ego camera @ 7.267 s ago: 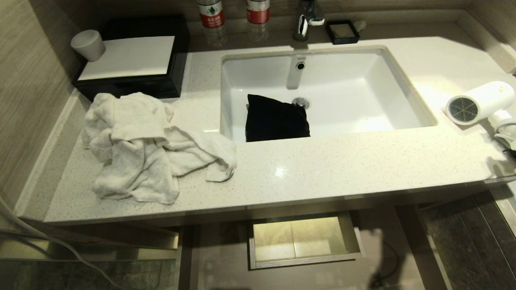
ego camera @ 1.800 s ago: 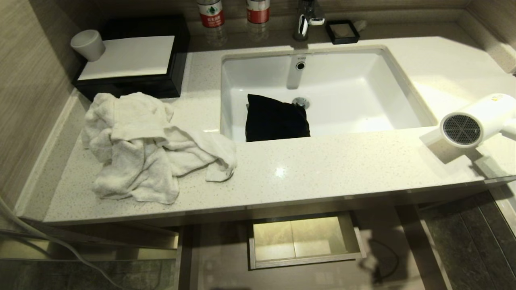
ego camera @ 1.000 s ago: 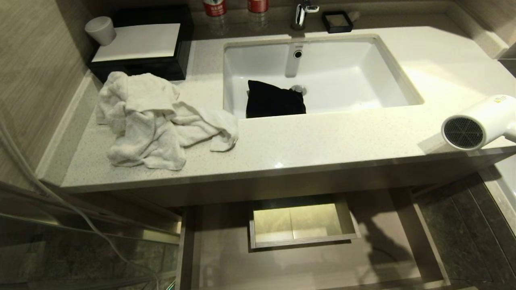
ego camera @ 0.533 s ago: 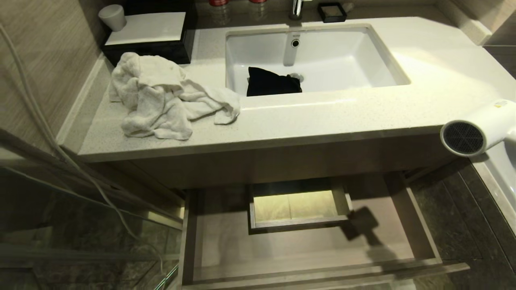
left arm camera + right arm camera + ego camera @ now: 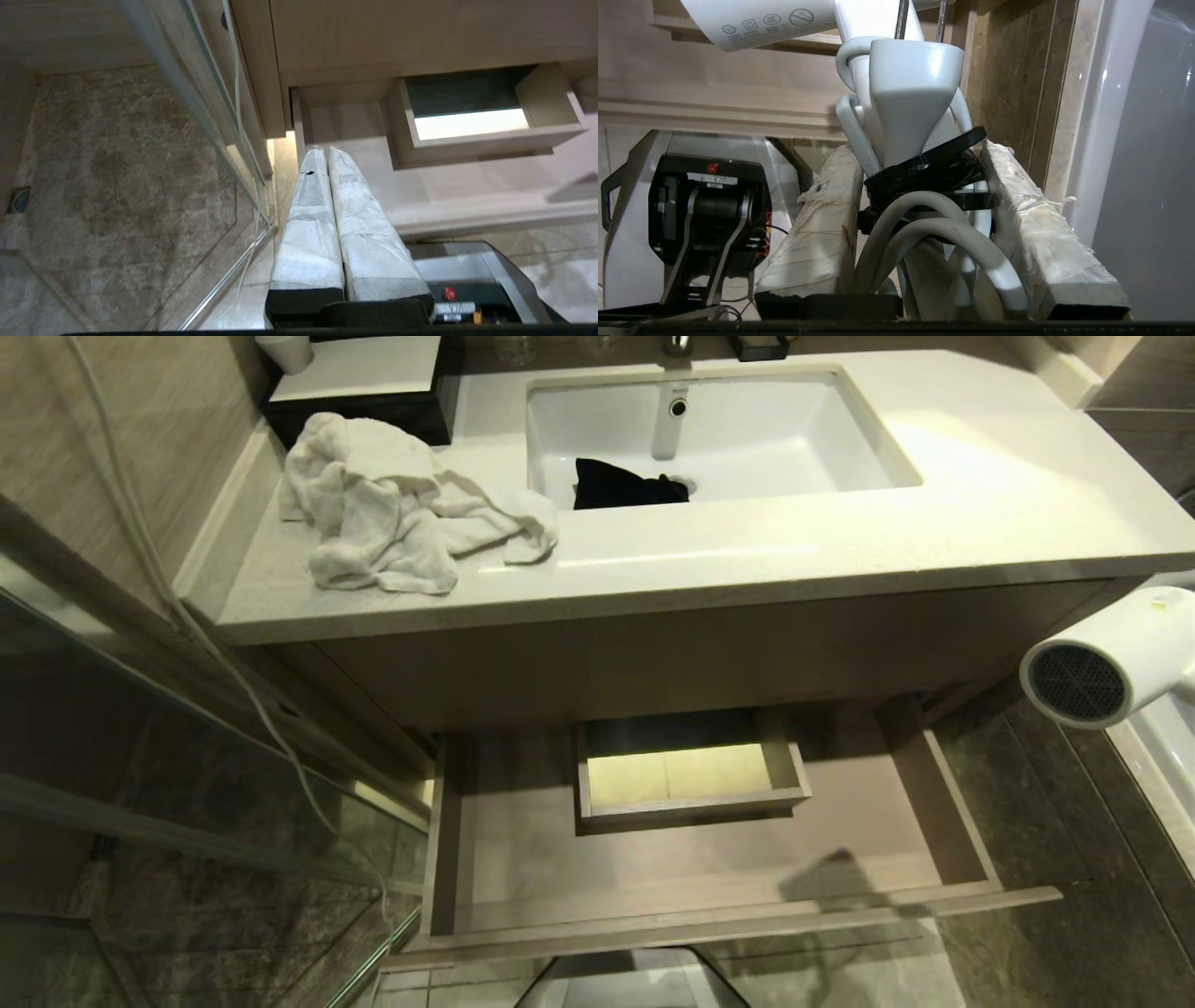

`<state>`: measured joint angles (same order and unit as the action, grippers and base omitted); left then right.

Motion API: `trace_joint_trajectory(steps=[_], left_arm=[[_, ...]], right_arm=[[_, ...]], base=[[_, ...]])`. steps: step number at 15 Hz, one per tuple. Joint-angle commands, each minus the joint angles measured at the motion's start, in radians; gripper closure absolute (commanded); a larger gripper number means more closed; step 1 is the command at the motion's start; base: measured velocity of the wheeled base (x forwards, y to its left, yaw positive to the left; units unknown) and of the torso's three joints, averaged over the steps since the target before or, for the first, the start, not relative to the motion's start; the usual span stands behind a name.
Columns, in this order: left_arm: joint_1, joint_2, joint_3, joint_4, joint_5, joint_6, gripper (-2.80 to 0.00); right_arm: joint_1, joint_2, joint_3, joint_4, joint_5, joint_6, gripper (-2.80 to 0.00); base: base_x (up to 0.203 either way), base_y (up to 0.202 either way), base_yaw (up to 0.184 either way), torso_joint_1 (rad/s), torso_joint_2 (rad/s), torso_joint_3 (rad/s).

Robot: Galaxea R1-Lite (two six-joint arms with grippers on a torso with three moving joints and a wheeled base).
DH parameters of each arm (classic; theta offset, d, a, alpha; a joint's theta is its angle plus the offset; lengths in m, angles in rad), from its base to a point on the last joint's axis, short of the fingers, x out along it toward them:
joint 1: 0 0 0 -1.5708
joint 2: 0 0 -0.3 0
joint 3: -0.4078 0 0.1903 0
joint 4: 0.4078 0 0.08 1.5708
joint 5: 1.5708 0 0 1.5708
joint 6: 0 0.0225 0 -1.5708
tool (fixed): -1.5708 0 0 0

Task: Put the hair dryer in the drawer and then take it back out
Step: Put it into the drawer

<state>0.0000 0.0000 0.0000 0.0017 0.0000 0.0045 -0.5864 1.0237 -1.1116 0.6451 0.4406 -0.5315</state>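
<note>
Holding the hair dryer (image 5: 1111,658) in my R claw (image 5: 920,168), both taped fingers (image 5: 822,219) pressed on the handle w/ its bundled white cord (image 5: 924,233) and black strap, jaws about half apart around that bundle. Head view: the dryer hangs in the air at the far R edge of frame, grey mesh grille facing me, barrel running off-frame. It sits below the desk (image 5: 934,523) lip, off the desk's R corner, above dark floor tile (image 5: 1055,859), clear of everything.

Drawer (image 5: 485,859) is pulled well out below the desk front. Wide pale floor inside, nothing lying on it apart from a shadow near the front R. The boxed cut-out (image 5: 691,775) stands at the back centre, so the open room is the broad strip between the cut-out and the front rail, plus the bays on either side. Drawer's R wall lies between dryer and that space; dryer is outside the drawer, to the R of it and higher.

L claw (image 5: 327,154) hangs low, fingers pressed together, nothing in them, tips near the drawer's L front corner.

On the desk: crumpled white towel (image 5: 401,509) at L, close to the front edge; black cloth (image 5: 625,485) in the sink (image 5: 822,429). A glass panel edge (image 5: 187,691) runs along the L side.
</note>
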Motion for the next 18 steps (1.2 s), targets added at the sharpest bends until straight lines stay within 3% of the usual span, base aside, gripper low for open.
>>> trace_joint_trajectory(steps=[1, 18], left_arm=[[0.000, 0.000, 0.001, 0.000, 0.000, 0.000, 0.00], [0.000, 0.000, 0.002, 0.000, 0.000, 0.000, 0.00]], right_arm=[[0.000, -0.042, 0.017, -0.002, 0.002, -0.005, 0.00], [0.000, -0.165, 0.095, -0.003, 0.003, -0.007, 0.00]], base=[[0.000, 0.000, 0.000, -0.227, -0.09, -0.313], [0.000, 0.000, 0.000, -0.019, 0.00, -0.021]])
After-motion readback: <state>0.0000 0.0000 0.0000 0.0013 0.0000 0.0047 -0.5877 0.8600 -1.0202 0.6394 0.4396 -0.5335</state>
